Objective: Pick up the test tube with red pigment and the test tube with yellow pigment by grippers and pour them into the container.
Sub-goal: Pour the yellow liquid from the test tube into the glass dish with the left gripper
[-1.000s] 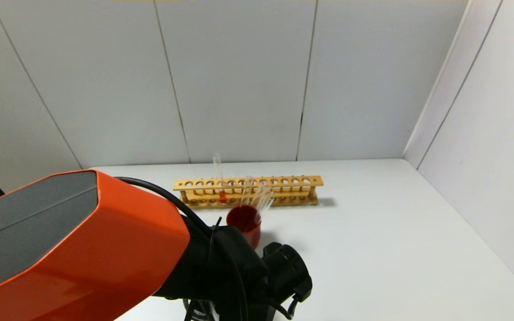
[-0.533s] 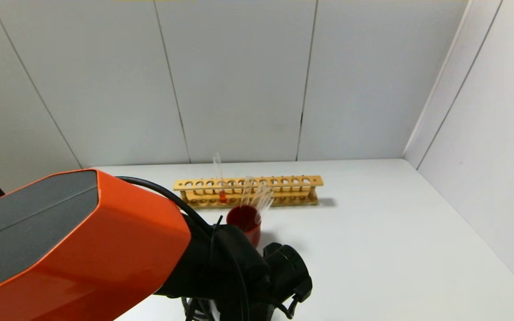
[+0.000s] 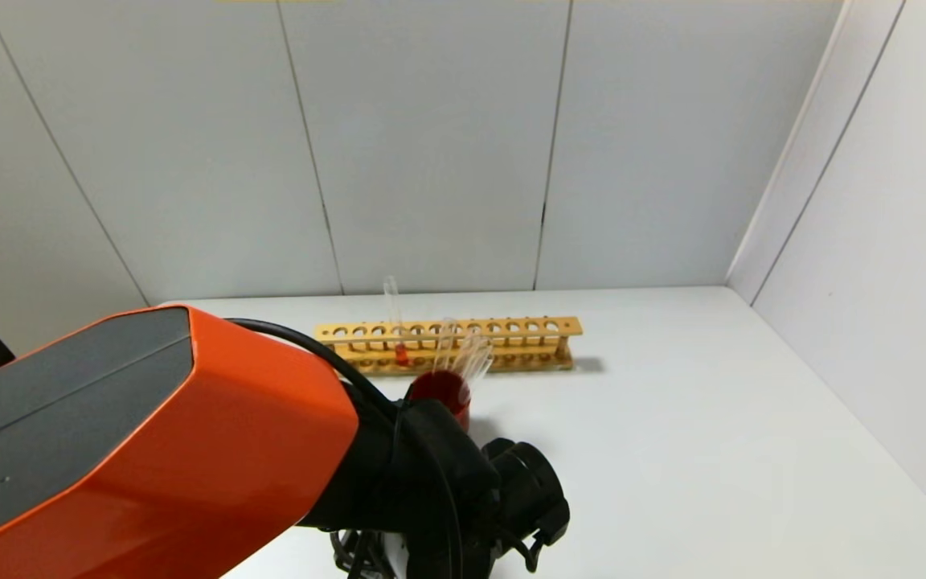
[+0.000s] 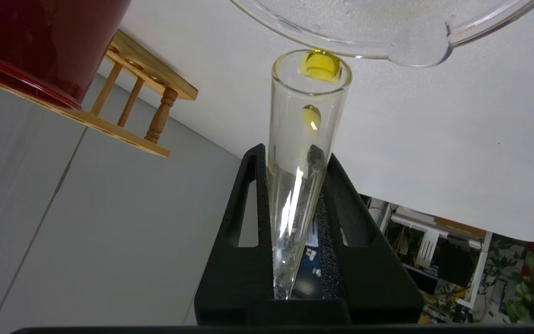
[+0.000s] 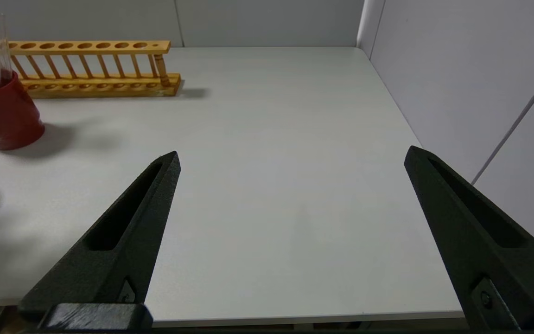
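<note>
White panelled walls enclose a white table (image 5: pixel 271 139). Left gripper (image 4: pixel 295 185) is clamped on the test tube with yellow pigment (image 4: pixel 301 153), inverted, mouth at the container (image 4: pixel 387 32) rim, yellow drops at the lip. Judgement: hold the tilt steady until drained. Test tube with red pigment (image 3: pixel 400 352) stands in the wooden rack (image 3: pixel 511 342) behind the red cup (image 3: pixel 443 394). Right gripper (image 5: pixel 290 241) idles nearby, fingers wide apart.

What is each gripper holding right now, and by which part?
The left gripper holds the test tube with yellow pigment between its fingers, clamped on the closed lower half. The right gripper is open, holding nothing.
</note>
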`<state>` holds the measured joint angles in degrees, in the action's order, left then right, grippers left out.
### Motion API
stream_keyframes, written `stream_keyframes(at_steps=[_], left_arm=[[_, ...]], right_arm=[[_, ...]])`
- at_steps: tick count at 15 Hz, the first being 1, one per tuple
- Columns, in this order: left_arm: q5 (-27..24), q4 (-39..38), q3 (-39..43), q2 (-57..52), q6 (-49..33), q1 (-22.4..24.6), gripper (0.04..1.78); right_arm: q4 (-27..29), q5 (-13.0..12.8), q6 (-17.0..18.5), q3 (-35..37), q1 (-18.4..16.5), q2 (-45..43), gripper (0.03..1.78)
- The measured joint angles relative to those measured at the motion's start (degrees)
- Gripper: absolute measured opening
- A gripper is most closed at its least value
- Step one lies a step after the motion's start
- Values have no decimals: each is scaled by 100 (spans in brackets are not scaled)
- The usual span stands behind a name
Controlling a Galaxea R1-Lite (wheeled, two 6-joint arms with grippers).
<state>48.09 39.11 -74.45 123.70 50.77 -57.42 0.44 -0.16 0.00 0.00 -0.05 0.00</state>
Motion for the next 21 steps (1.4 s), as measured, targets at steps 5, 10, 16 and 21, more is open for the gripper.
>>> stream_keyframes(at_steps=[5,10,16,21], left_arm=[[0,251,-195,72,-1,-29,32],[-2,319,-228,83,-1,-40,32],[177,695,-394,41,-1,-85,32],[238,855,-535,61,-1,-126,32]], right_arm=[[0,0,0,0,2,0,170],[0,-2,0,0,5,0,170],[0,-2,0,0,2,0,170],[0,-2,0,0,5,0,170]])
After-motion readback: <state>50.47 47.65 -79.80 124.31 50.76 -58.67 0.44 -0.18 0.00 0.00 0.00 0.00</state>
